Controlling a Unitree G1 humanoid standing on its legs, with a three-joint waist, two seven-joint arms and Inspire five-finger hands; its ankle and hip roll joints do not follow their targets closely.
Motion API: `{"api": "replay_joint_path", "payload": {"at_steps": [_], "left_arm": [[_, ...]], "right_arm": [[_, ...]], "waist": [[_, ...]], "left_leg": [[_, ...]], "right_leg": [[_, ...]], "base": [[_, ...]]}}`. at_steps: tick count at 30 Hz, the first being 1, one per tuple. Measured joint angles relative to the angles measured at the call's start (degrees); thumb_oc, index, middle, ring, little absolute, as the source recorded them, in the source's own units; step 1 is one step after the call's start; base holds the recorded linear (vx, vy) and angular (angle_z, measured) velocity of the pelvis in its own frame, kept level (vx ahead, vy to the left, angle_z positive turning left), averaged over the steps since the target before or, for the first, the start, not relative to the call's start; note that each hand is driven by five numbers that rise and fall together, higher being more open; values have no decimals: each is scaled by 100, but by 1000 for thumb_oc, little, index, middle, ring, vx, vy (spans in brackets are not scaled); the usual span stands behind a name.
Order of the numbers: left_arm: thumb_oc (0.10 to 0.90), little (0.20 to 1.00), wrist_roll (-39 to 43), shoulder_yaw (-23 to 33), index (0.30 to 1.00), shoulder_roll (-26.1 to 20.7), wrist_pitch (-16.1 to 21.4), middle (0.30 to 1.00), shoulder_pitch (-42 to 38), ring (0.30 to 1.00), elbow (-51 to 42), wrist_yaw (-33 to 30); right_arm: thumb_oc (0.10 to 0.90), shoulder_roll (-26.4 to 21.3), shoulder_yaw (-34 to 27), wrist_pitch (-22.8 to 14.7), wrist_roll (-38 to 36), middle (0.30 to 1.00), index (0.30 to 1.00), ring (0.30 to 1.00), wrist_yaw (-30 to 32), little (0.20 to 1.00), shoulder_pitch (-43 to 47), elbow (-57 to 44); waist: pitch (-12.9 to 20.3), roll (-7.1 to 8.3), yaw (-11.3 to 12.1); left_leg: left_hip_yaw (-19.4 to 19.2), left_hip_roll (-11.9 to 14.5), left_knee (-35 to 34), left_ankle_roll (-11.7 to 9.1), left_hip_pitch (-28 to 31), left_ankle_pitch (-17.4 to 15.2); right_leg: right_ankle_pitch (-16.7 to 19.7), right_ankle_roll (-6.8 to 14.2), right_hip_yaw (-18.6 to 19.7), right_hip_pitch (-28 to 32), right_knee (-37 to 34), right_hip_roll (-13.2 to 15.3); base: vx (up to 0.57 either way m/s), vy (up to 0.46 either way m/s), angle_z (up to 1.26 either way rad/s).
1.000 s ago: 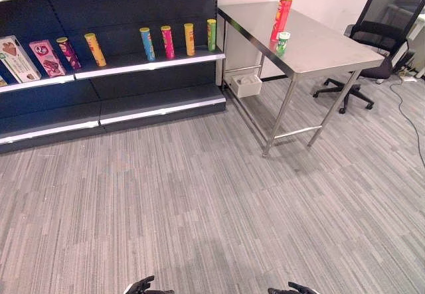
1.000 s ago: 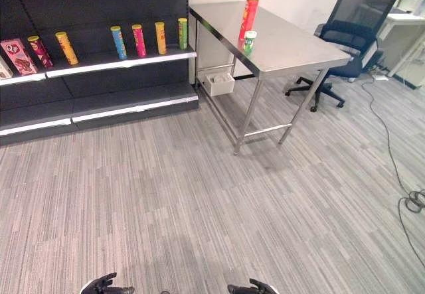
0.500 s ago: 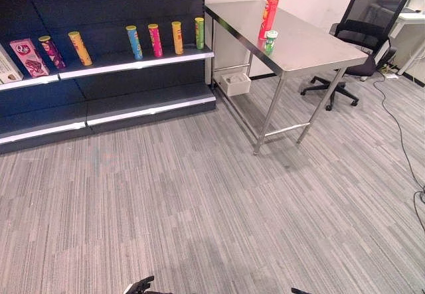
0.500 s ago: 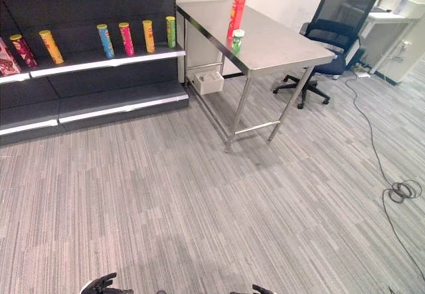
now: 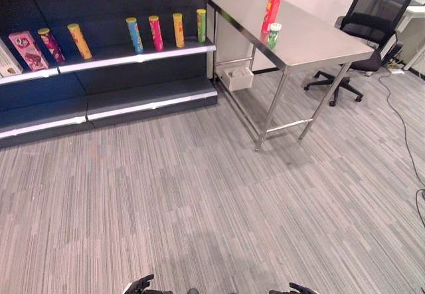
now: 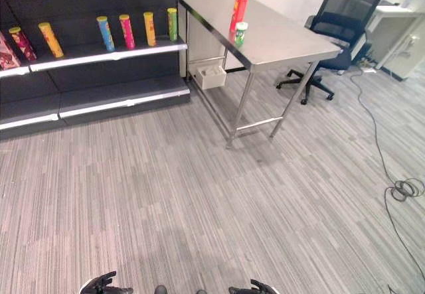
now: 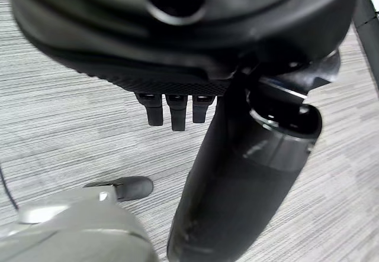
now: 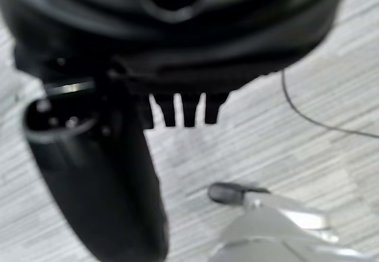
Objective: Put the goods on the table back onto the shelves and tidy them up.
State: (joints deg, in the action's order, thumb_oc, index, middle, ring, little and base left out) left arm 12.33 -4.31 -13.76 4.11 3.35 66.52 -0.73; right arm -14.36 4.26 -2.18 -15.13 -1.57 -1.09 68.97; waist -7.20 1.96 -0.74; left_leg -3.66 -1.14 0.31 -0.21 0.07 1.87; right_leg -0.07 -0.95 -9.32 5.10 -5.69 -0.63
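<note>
A tall red can [image 5: 272, 7] stands on the steel table [image 5: 319, 42] at the far right, with a short green can [image 5: 273, 35] just in front of it. To the left stands the dark shelf [image 5: 133, 58], its middle board carrying several upright cans [image 5: 155, 32] and a pink box [image 5: 26, 50]. My left hand [image 5: 141, 286] and right hand [image 5: 297, 289] hang low at the bottom edge of the view, far from the table. In the wrist views the left hand's fingers [image 7: 172, 111] and the right hand's fingers [image 8: 183, 111] point straight down over the floor, holding nothing.
A black office chair [image 5: 372, 22] stands behind the table's right end. A white box [image 5: 238, 78] sits on the floor under the table by the shelf. A cable coil [image 6: 404, 189] lies on the floor at right. Grey striped floor stretches between me and the shelf.
The whole picture has shifted, so the camera has moved. The cans, table and shelf stay where they were, and both hands remain at the bottom edge.
</note>
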Motion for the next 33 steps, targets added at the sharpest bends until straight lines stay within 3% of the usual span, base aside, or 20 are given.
{"api": "replay_joint_path", "payload": {"at_steps": [2,4,6,7,8,12,15,16,18,21,22,24,25,26,27,29,30,31,32,33], "left_arm": [[800,900,81,12,900,-24,7,900,-136,900,-9,-4],[800,900,253,82,900,12,49,900,-373,900,-11,-4],[800,900,412,114,900,18,141,900,-586,900,-41,-3],[800,900,468,116,900,13,177,900,-626,900,-80,-11],[800,900,539,135,900,-45,178,900,-624,900,-92,-31],[800,900,558,50,900,-21,173,900,-618,900,35,-51],[800,900,549,51,900,-17,164,900,-519,900,28,-59],[800,900,543,53,900,-5,96,900,-439,900,62,-55],[800,900,452,119,900,75,-16,900,-325,900,287,-25],[800,900,431,138,900,104,-65,900,-91,900,379,-6],[800,900,429,202,900,92,-72,900,-32,900,388,-12],[800,900,422,233,900,72,-72,900,251,900,244,-15],[800,900,360,234,900,36,-71,900,218,900,218,-6],[800,900,330,226,900,-92,-53,900,-3,900,18,15],[800,900,330,207,900,-195,-17,900,-95,900,-68,4],[800,900,321,87,900,-186,-35,900,-364,900,-7,-4],[800,900,319,15,900,-155,-74,900,-515,900,76,-31],[800,900,308,11,900,-70,-71,900,-577,900,100,-24],[800,900,270,5,900,-58,-68,900,-604,900,111,44],[800,900,210,3,900,-58,-60,900,-611,900,119,24]], "right_arm": [[800,5,37,0,-12,900,900,900,-22,900,108,0],[800,-41,32,-2,-76,900,900,900,-23,900,183,-49],[800,-78,-13,-13,-134,900,900,900,-23,900,245,-96],[800,-78,-16,-13,-147,900,900,900,-23,900,263,-97],[800,-84,28,-12,-177,900,900,900,-17,900,283,-135],[800,-112,121,3,-199,900,900,900,40,900,391,-195],[800,-138,326,14,-195,900,900,900,38,900,438,-193],[800,-147,299,7,-196,900,900,900,38,900,457,-199],[800,-204,265,-11,-193,900,900,900,36,900,497,-216],[800,-169,259,-9,-186,900,900,900,32,900,288,-192],[800,-133,259,8,-167,900,900,900,17,900,208,-156],[800,-85,264,4,-143,900,900,900,-1,900,5,-112],[800,-66,283,5,-130,900,900,900,-58,900,-75,-183],[800,-74,302,2,-125,900,900,900,-94,900,-138,-454],[800,-72,240,-15,-161,900,900,900,-91,900,-153,-452],[800,-62,188,-4,-160,900,900,900,-81,900,-117,-714],[800,-67,-162,-148,-163,900,900,900,-87,900,-23,-696],[800,-83,-263,-144,-204,900,900,900,-58,900,130,-637],[800,-98,-249,-117,-268,900,900,900,-72,900,162,-639],[800,-88,-228,-97,-298,900,900,900,-69,900,130,-619]], "waist": [[-188,118,44],[-383,199,161],[-636,224,234],[-662,248,274],[-662,246,268],[-747,90,275],[-743,-73,489],[-732,-94,571],[-637,-205,610],[-258,-124,627],[-154,20,635],[38,103,560],[93,111,517],[158,107,355],[232,217,297],[134,95,132],[-67,-41,58],[-269,-367,-27],[-354,-459,-86],[-370,-379,-140]], "left_leg": [[22,-47,690,-35,-387,-17],[67,-77,1729,-235,-1077,111],[117,-18,2850,-618,-1723,377],[85,39,3079,-596,-1911,358],[-218,316,2730,-480,-1927,271],[-199,470,-3,-724,-1590,461],[-193,613,-610,-1080,-1572,662],[-232,662,-595,-1102,-1519,729],[-554,673,-585,-1012,-1347,749],[-635,501,-599,-666,-1161,853],[-672,321,-604,-375,-1008,827],[-902,159,-602,299,-683,924],[-912,105,-588,386,-533,724],[-922,-114,-573,500,-176,351],[-935,-411,-560,736,60,128],[-575,-447,-326,1131,154,-347],[-477,-335,-131,1075,221,-464],[-452,-103,-171,970,426,-448],[-403,-93,-304,689,645,-345],[-344,-192,-364,552,862,-412]], "right_leg": [[-6,-62,-18,-46,0,65],[40,-231,-128,-118,75,105],[44,-449,-212,-156,151,117],[38,-482,-215,-166,144,106],[45,-493,-366,-110,6,40],[30,-403,-309,-187,-2,-136],[-6,-356,-16,-78,-8,-420],[-84,-470,167,-17,-8,-457],[-230,-429,332,188,-6,-497],[-494,-253,524,338,16,-360],[-576,-93,575,442,63,-170],[-920,319,548,503,670,94],[-973,462,472,321,1226,127],[-698,1230,447,-1820,5754,740],[-180,1347,692,-2428,6361,1052],[680,1163,620,-2886,7051,1146],[273,779,196,-2948,7062,1216],[-80,629,-177,-2855,5931,1023],[-165,675,-293,-2794,4353,896],[-160,681,-257,-2840,3693,953]], "base": [[12,-153,23],[20,-125,41],[76,-43,31],[193,41,-8],[255,70,-4],[299,93,4],[460,154,-31],[452,168,-89],[430,190,-67],[354,177,-34],[249,156,-33],[237,222,-31],[189,277,-8],[509,543,10],[657,494,25],[589,237,23],[218,8,12],[235,-5,17],[267,-25,16],[269,-25,47]]}}
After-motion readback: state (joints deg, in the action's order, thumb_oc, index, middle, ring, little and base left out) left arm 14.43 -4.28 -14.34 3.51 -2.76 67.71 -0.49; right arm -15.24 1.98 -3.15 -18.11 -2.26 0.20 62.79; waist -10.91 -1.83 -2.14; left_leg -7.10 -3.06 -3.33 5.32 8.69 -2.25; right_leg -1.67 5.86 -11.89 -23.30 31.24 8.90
